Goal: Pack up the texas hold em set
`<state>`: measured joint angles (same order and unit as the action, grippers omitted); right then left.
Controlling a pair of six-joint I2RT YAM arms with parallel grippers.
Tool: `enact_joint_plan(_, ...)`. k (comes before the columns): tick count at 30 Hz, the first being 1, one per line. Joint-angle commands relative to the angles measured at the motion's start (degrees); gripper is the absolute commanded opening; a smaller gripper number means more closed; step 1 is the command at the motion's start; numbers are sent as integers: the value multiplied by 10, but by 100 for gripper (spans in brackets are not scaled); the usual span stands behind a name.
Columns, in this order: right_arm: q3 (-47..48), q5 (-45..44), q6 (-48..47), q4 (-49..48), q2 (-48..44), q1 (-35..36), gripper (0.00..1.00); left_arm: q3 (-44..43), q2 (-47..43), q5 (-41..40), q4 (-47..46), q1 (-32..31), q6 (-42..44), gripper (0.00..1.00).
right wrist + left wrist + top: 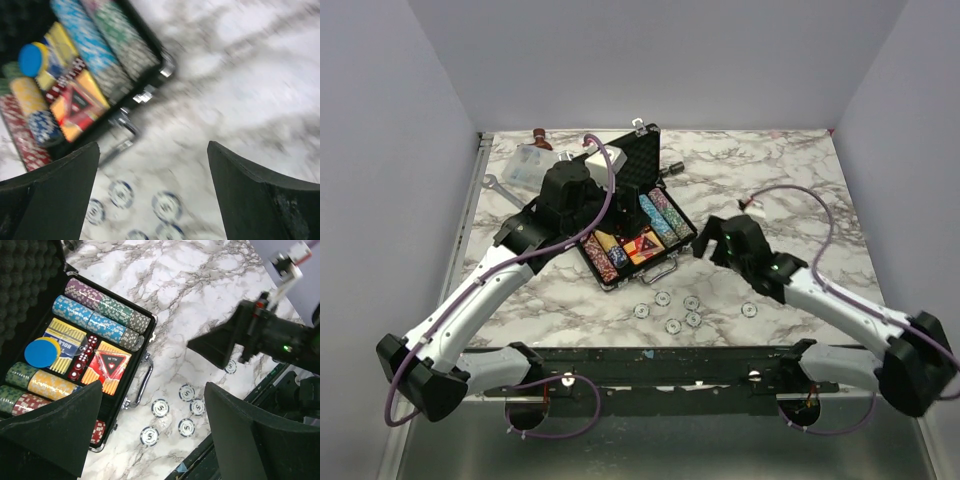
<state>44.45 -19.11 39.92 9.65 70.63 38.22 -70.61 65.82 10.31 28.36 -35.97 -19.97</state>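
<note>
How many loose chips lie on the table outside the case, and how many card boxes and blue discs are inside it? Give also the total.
Loose chips on the table: 6
Card boxes in the case: 2
Blue disc in the case: 1
Total: 9

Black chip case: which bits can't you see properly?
Top external view: the left arm covers much of the briefcase.
Left wrist view: fingers of the left gripper hide the nearest chip rows; the frame edge cuts off the lid.
Right wrist view: blur smears the loose chips; their numbers are unreadable.
</note>
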Motion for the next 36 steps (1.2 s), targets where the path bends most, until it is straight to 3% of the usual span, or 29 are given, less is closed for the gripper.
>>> enact_joint_plan(1,-112,-42,153,150,-154,-9,94,2,28,44,-8,1,-16,83)
enact_joint_plan(4,-145,-17,282,263,-231,-10,99,0,42,56,-5,2,-19,82)
enact_joint_plan(8,-148,13,335,346,-272,-11,100,-1,46,59,-5,2,-20,82)
enact_joint_plan(17,-72,-33,342,462,-127,-11,100,0,73,72,-6,1,-27,82)
enact_joint_plan(23,-68,12,320,425,-21,-11,96,5,66,73,-12,1,-29,82)
enact_joint_plan(30,-101,8,335,381,-15,-11,92,4,58,80,-12,1,-31,82)
enact_joint_plan(36,-99,-58,352,373,-5,-11,88,3,53,87,-13,2,-33,82)
